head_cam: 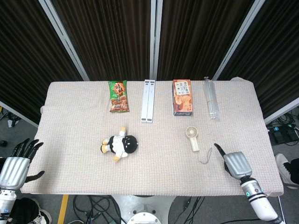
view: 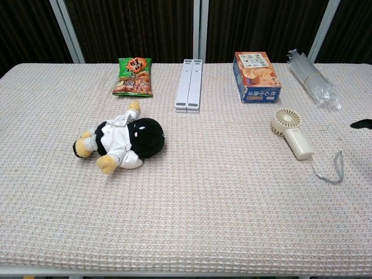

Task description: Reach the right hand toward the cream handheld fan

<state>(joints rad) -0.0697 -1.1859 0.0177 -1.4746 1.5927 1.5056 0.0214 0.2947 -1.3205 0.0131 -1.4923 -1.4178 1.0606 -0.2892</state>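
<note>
Near the worktop's right front edge, the right hand (head_cam: 237, 164), empty with only the index finger extended, approaches the cream plastic handheld fan (head_cam: 192, 138) lying centre-right; next it must move that finger leftward to the fan.

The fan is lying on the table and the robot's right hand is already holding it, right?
Not quite. The fan does lie on the table, but the right hand isn't holding it; the head view shows the hand apart from it, off to its right, with nothing in it.
</note>
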